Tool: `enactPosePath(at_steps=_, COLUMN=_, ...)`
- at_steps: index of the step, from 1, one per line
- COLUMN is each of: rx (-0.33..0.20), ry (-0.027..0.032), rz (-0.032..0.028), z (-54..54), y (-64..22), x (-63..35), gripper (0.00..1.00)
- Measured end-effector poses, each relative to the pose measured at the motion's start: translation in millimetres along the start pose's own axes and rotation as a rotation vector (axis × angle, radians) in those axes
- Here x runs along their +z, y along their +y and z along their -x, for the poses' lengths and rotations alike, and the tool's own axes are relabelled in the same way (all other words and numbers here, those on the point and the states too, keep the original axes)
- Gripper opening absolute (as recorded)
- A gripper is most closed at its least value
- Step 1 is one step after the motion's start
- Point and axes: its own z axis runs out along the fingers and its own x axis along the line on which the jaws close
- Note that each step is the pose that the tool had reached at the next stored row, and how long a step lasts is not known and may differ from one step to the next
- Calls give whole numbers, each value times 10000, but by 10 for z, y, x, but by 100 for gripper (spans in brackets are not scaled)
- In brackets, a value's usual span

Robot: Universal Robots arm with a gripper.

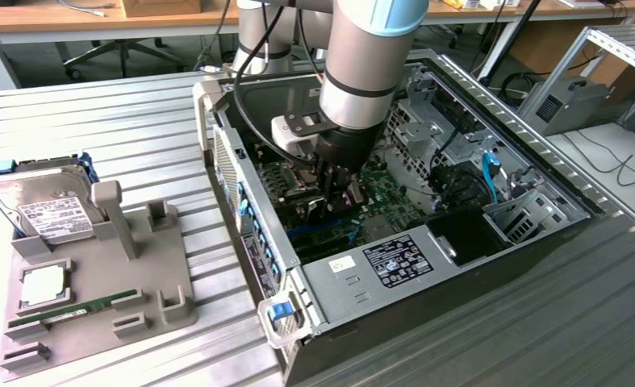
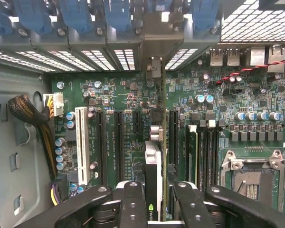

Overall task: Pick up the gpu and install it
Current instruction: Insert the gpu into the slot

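Your arm is reaching down into the open PC case (image 1: 457, 322), and the gripper (image 1: 333, 193) sits low over the motherboard (image 2: 109, 99). From the wrist view, the pincer is clamped on the gpu (image 2: 153, 161), with one black finger (image 2: 133, 204) on each side of the card. The card stands on edge between them, running along the row of black expansion slots, a few slots over from the white slot (image 2: 81, 142). Its silvery bracket (image 2: 154, 42) is up against the rear panel, tucked in between the blue clips (image 2: 76, 14). Can't tell if the card's edge is actually down in a slot or just above it.

Over on the exterior view's left, the grey tray (image 1: 134, 274) holds the hard drive (image 1: 43, 210) and the green memory stick (image 1: 75, 310), well apart from the case.
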Motion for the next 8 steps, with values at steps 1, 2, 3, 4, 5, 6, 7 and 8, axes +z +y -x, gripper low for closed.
enactPosePath(at_steps=1, rx=0, ry=0, rz=-3, z=0, y=-1, x=0, gripper=27)
enactPosePath(at_steps=2, rx=0, ry=-1, rz=-3, z=0, y=-1, x=0, gripper=27)
enactPosePath(at_steps=3, rx=0, ry=0, rz=-3, z=0, y=-1, x=0, gripper=27)
enactPosePath(at_steps=4, rx=0, ry=1, rz=-3, z=0, y=-1, x=-9, gripper=27)
enactPosePath(at_steps=5, rx=0, ry=-1, rz=-4, z=0, y=-1, x=-14, gripper=27)
enactPosePath(at_steps=6, rx=0, ry=0, rz=-4, z=0, y=-2, x=-18, gripper=27)
enactPosePath(at_steps=7, rx=0, ry=-2, rz=-4, z=0, y=-2, x=-19, gripper=27)
enactPosePath(at_steps=8, rx=0, ry=-4, rz=-5, z=1, y=-2, x=-19, gripper=27)
